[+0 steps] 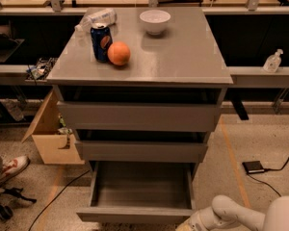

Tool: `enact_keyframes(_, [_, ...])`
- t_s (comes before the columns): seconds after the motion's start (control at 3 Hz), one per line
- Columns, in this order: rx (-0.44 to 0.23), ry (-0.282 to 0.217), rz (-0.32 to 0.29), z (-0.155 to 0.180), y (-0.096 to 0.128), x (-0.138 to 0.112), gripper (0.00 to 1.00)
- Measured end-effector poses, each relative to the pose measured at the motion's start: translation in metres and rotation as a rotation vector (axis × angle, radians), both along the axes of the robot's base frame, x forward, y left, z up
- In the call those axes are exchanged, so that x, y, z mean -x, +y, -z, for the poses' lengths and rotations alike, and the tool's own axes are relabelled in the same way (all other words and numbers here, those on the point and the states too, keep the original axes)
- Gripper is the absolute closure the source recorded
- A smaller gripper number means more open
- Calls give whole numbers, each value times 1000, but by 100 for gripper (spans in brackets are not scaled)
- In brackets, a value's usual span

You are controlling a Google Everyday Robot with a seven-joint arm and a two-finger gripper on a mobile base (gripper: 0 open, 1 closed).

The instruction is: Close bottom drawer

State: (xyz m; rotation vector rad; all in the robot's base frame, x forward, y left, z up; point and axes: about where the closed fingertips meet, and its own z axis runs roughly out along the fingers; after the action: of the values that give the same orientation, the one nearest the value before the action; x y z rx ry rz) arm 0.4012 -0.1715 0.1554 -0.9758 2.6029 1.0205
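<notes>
The bottom drawer [139, 212] is the lowest of three grey drawers in the grey cabinet [139, 114]. It stands pulled far out, and its grey box interior shows with nothing visible inside. My white arm [231, 216] comes in from the bottom right corner. My gripper [187, 225] is at the lower right corner of the drawer's front, mostly cut off by the picture's lower edge. The middle drawer [140, 150] and top drawer [137, 116] sit slightly out.
On the cabinet top stand a blue can [101, 42], an orange [118, 53], a white bowl [155, 21] and a lying plastic bottle [97, 19]. A cardboard box [50, 134] is left of the cabinet. A black device with a cable [254, 167] lies on the floor right.
</notes>
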Motion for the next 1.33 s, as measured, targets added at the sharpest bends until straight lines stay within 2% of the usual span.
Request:
enact_keyframes(0.33, [-51,-53,-11,4,12,-20,100])
enact_keyframes(0.67, [-81,-144,-21,5,28,-49,100])
enact_keyframes(1.33, [-66,-350,-17,-7,61,-102,100])
